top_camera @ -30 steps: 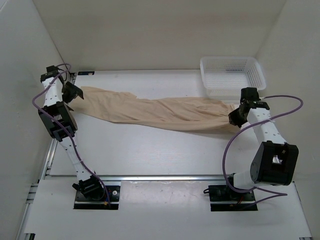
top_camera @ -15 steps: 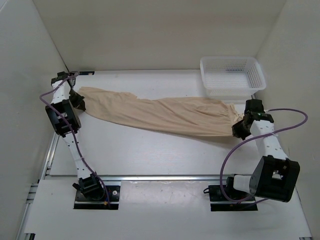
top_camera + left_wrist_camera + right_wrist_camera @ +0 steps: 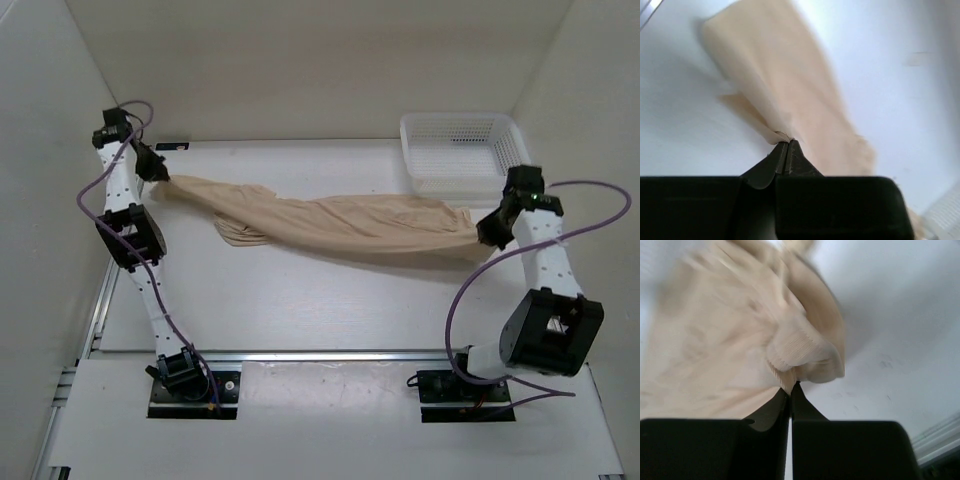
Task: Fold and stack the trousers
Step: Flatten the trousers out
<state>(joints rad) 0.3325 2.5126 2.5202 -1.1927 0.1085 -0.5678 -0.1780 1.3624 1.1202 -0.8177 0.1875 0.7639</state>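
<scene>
- The light beige trousers of thin, wrinkly fabric [image 3: 340, 225] are stretched lengthwise across the white table [image 3: 300, 300]. One end is just in front of the white plastic mesh basket [image 3: 465, 150], and the other is far to the left of it.
- The end far from the basket is pinched by the left gripper [image 3: 160, 176], its jaws pressed together on a small gathered tuck of cloth. The fabric is drawn to a point there, so that end is judged to be raised.
- The end nearest the basket is pinched by the right gripper [image 3: 487, 232], its jaws closed on a ribbed edge. Whether this is waistband or cuff cannot be told.
- Both ends are probably held so that the garment can be pulled taut and smoothed before folding.
- The middle is wrinkled, and a loose flap droops well left of the basket, so more tension is judged necessary.
- No fold is made yet.
</scene>
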